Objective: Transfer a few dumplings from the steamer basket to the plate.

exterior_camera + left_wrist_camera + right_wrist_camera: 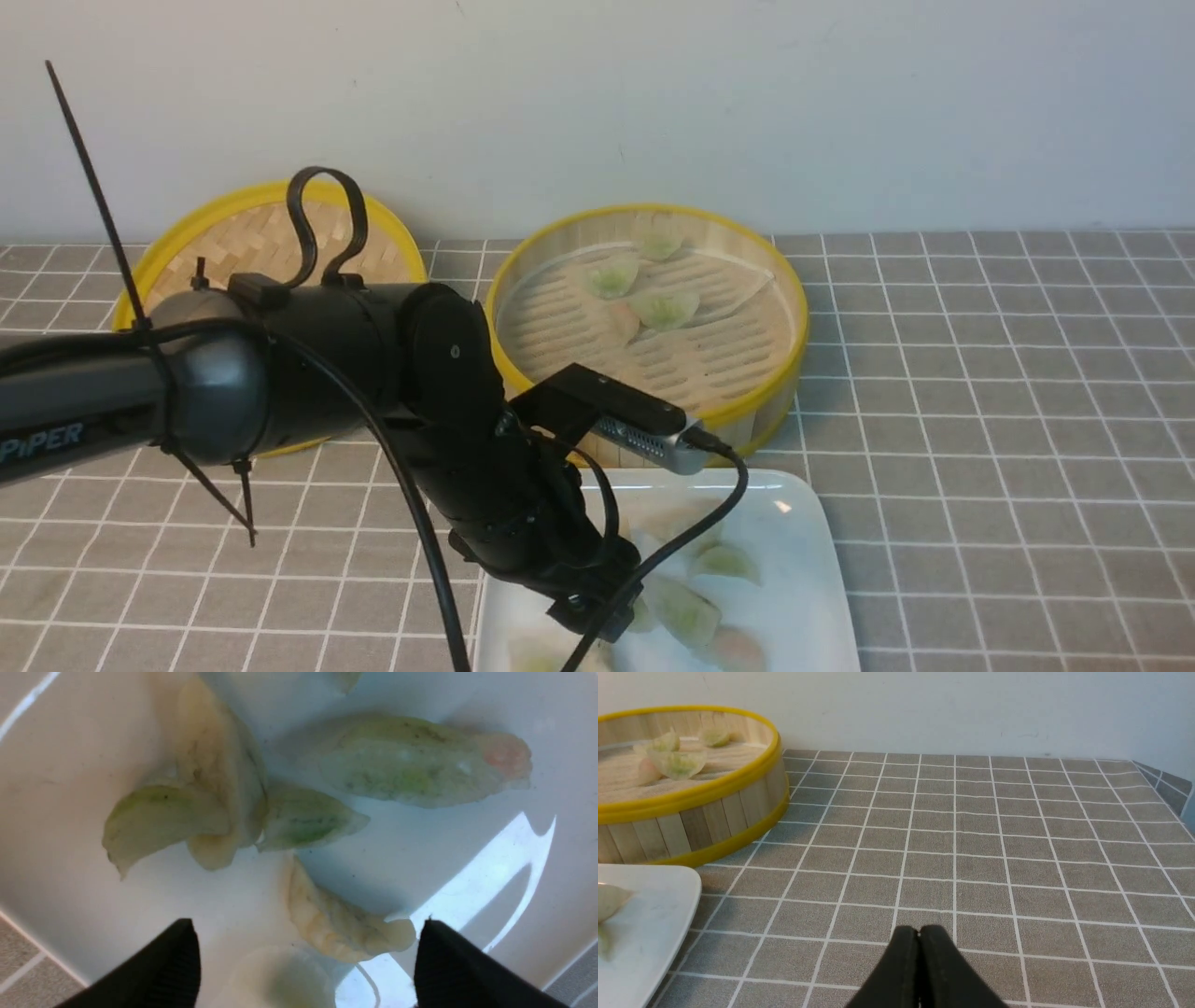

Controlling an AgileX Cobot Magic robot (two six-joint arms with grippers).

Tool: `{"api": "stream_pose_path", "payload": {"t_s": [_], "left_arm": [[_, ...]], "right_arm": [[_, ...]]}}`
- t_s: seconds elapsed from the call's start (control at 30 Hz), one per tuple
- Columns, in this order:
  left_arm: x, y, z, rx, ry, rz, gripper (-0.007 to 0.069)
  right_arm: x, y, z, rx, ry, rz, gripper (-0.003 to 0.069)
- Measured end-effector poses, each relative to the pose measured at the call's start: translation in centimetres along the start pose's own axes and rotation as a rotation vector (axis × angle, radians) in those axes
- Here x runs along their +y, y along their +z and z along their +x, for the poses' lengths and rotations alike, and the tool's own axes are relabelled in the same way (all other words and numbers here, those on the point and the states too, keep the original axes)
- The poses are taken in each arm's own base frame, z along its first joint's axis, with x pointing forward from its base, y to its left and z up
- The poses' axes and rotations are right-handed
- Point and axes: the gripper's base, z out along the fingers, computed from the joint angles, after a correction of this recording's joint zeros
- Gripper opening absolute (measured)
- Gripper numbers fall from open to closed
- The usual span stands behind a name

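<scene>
The steamer basket (747, 411) stands at the back centre with a few dumplings (665, 308) on its slatted floor. The white plate (803, 560) lies just in front of it and holds several dumplings (686, 611). My left gripper (597, 621) hangs low over the plate, jaws wide open. In the left wrist view (307, 924) a pale dumpling (336, 924) lies on the plate (70, 812) between the fingers (173, 961), and a blurred one (275, 975) shows closer in. My right gripper (919, 928) is shut and empty over the tablecloth.
The flat woven lid (252, 243) leans at the back left, behind my left arm. The grey checked cloth covers the table; its right edge shows in the right wrist view (1171, 788). The basket (691, 793) and plate corner (649, 914) lie left of my right gripper.
</scene>
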Motion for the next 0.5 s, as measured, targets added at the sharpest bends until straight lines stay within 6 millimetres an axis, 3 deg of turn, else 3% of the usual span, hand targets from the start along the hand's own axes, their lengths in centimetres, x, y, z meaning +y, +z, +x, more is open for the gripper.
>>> {"api": "stream_pose_path", "payload": {"t_s": [0.07,0.13,0.17,0.2,0.27,0.3,0.37,0.4,0.47,0.5], "left_arm": [[-0.1,-0.4,0.0,-0.013,-0.006,0.000,0.0501],[-0.5,-1.9,-0.1,-0.060,-0.014,-0.002,0.0377],[-0.6,-2.0,-0.1,-0.065,-0.013,-0.002,0.0365],[-0.9,-3.4,-0.1,-0.109,-0.008,-0.004,0.0253],[-1.3,-4.5,-0.1,-0.148,0.000,-0.005,0.0161],[-1.7,-6.0,-0.1,-0.201,0.011,-0.008,0.0076],[-2.5,-8.7,0.4,-0.289,0.033,-0.011,0.0014],[-2.5,-9.0,0.4,-0.296,0.035,-0.011,0.0013],[-3.5,-12.0,1.3,-0.386,0.077,-0.015,-0.0003],[-3.5,-12.2,1.4,-0.394,0.082,-0.015,-0.0004]], "right_arm": [[0.0,0.0,0.0,0.000,0.000,0.000,-0.0015],[0.0,0.0,0.0,0.000,0.000,0.000,-0.0015],[0.0,0.0,0.0,0.000,0.000,0.000,-0.0015],[0.0,0.0,0.0,0.000,0.000,0.000,-0.0015],[0.0,0.0,0.0,0.000,0.000,0.000,-0.0015],[0.0,0.0,0.0,0.000,0.000,0.000,-0.0015],[0.0,0.0,0.0,0.000,0.000,0.000,-0.0015],[0.0,0.0,0.0,0.000,0.000,0.000,-0.0015],[0.0,0.0,0.0,0.000,0.000,0.000,-0.0015],[0.0,0.0,0.0,0.000,0.000,0.000,-0.0015]]}}
